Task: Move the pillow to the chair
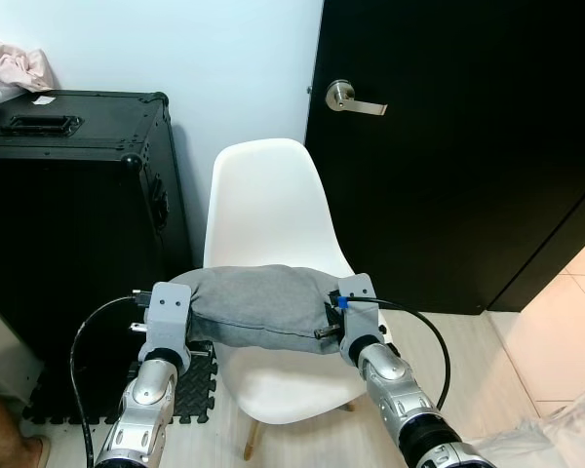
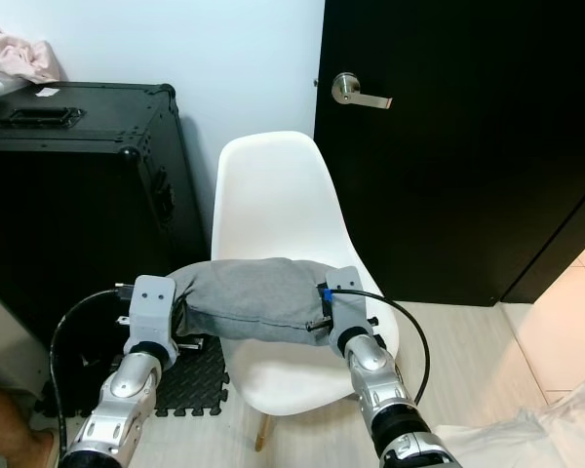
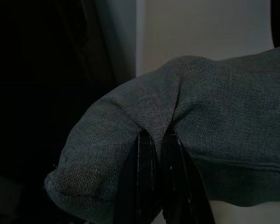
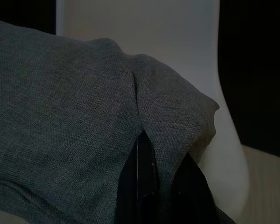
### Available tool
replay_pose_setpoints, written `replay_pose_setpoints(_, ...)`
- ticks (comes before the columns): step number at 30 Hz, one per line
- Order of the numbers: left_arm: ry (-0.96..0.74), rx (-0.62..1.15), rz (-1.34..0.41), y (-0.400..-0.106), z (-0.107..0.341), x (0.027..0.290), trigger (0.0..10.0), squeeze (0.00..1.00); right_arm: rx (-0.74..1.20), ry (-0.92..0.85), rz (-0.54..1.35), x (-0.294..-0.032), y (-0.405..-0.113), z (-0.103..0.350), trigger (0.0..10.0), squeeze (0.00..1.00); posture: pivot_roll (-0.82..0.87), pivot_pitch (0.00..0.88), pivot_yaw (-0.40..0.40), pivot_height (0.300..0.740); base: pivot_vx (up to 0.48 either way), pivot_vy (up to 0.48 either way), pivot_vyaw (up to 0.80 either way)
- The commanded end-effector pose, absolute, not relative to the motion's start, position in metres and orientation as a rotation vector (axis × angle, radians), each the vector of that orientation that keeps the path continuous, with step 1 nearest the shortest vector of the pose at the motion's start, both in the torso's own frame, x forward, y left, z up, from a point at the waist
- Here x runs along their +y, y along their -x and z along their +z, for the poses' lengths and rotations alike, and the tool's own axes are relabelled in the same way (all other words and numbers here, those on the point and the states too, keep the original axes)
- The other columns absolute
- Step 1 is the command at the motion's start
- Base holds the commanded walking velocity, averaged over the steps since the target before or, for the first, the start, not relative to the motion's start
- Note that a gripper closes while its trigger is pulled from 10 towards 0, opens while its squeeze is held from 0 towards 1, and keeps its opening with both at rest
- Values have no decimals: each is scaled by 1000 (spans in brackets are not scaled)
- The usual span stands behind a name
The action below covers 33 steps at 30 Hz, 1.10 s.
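Note:
A grey pillow (image 1: 261, 304) hangs between my two grippers, held above the seat of a white shell chair (image 1: 269, 210). My left gripper (image 1: 187, 314) is shut on the pillow's left end, its fingers (image 3: 147, 177) pinching a fold of grey cloth (image 3: 186, 107). My right gripper (image 1: 333, 314) is shut on the right end, and its fingers (image 4: 142, 186) bite into the fabric (image 4: 60, 107) with the chair's white back (image 4: 140, 28) behind. The pillow sags slightly in the middle and sits level over the chair's front half.
A big black flight case (image 1: 73, 205) stands close on the left, with pink cloth (image 1: 15, 63) on top. A black door (image 1: 448, 146) with a silver lever handle (image 1: 353, 100) is behind the chair on the right. Black foam mats (image 1: 190, 385) lie under the case's corner. Pale floor (image 1: 487, 341) opens to the right.

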<state>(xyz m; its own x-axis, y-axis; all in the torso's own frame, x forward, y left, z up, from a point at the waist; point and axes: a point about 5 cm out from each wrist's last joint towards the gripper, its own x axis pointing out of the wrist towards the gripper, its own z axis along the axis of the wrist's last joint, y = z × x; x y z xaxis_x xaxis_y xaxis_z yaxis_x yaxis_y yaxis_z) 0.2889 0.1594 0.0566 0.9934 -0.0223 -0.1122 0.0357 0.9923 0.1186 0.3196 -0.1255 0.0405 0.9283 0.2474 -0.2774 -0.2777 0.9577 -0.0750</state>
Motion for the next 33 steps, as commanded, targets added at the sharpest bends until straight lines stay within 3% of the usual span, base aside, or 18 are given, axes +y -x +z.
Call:
replay_pose_setpoints(1,-119,75,-71,-291,60,146,10000,0,234,118,277,-126,-322,45,10000,0,62,29,-63,740,0,0,0)
replay_pose_setpoints(7,-76,99,-114,-286,52,128,10000,0,213,130,266,-135,-328,53,10000,0,39,27,-82,740,0,0,0)
replay_pose_setpoints(11,-39,72,-186,-283,57,97,10000,0,202,144,262,-139,-331,58,10000,0,43,30,-88,740,0,0,0)
replay_pose_setpoints(15,-53,52,-228,-287,62,89,10000,0,193,134,255,-138,-332,59,10000,0,44,31,-78,740,0,0,0)
replay_pose_setpoints(20,-82,60,-232,-287,59,93,10000,0,186,123,248,-137,-332,60,10000,0,47,30,-70,740,0,0,0)
replay_pose_setpoints(29,-99,74,-107,-289,55,133,10000,0,186,120,242,-141,-329,57,10000,0,38,31,-74,740,0,0,0)
replay_pose_setpoints(33,-84,16,-144,-293,67,135,10000,0,188,123,242,-142,-330,58,10000,0,48,35,-74,740,0,0,0)
